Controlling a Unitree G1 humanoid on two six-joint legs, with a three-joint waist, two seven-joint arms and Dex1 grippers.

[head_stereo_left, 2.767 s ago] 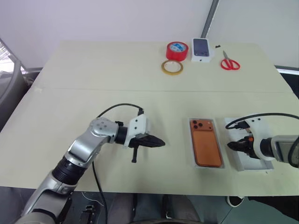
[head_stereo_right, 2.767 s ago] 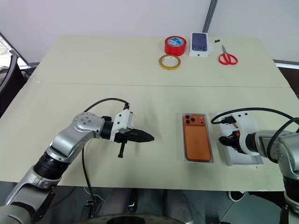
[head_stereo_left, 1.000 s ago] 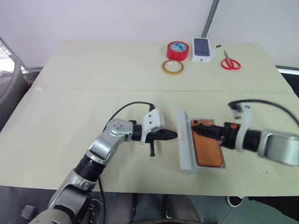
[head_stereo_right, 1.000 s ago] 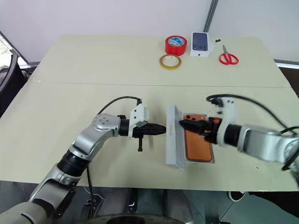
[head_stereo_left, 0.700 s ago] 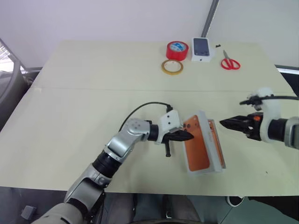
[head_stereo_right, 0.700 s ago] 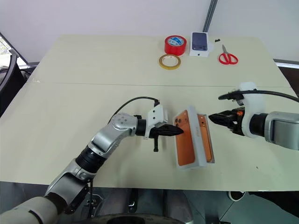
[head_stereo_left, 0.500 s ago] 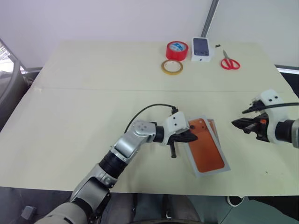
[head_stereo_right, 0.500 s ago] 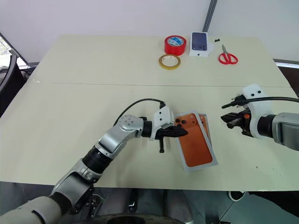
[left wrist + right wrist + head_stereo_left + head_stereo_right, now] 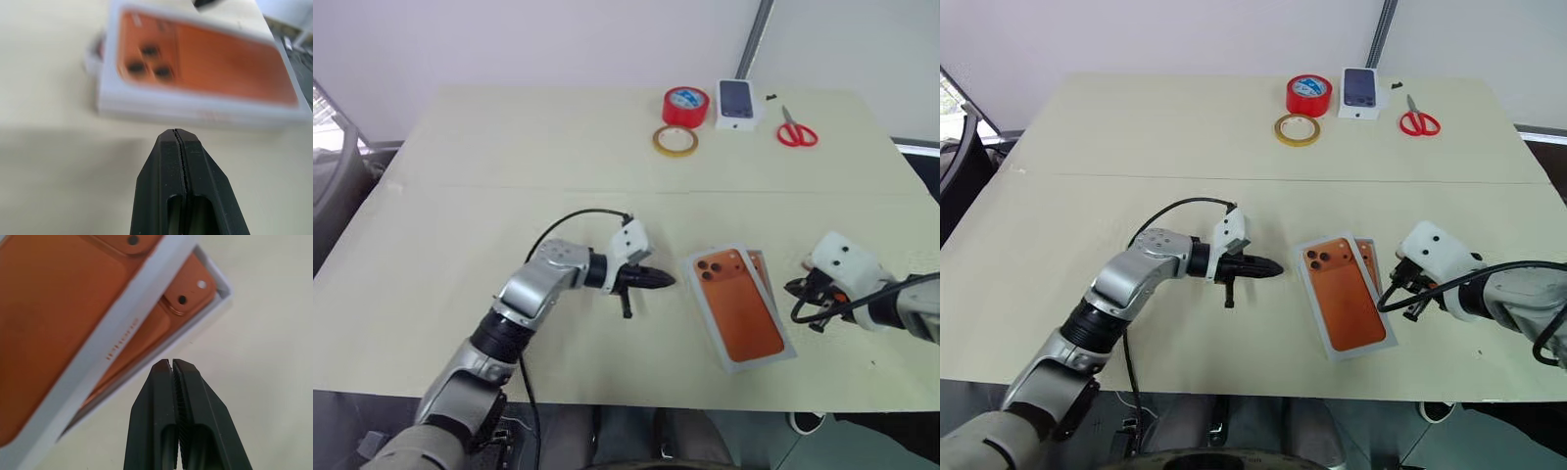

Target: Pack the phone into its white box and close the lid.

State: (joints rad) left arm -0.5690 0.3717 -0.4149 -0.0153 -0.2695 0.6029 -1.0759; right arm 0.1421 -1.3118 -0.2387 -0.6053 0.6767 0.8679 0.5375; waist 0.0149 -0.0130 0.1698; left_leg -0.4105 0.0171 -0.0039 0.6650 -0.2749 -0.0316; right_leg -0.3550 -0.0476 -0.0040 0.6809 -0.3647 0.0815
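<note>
Evidently askew, the lid (image 9: 736, 306) lies picture-up across the white box (image 9: 215, 293), leaving the phone (image 9: 188, 293) peeking out, so both grippers, left (image 9: 668, 281) and right (image 9: 172, 366), pressed together empty, flank it, seemingly to nudge it square.

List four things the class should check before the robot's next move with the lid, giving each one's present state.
1. Lid square over the white box: not ok, it lies skewed, leaving one corner open.
2. Phone inside the box: ok, its camera corner shows in the uncovered corner.
3. Left gripper off the lid: ok, shut, short of its edge.
4. Right gripper free: ok, shut on nothing, beside the box.
5. Lid pressed fully down: cannot tell.
</note>
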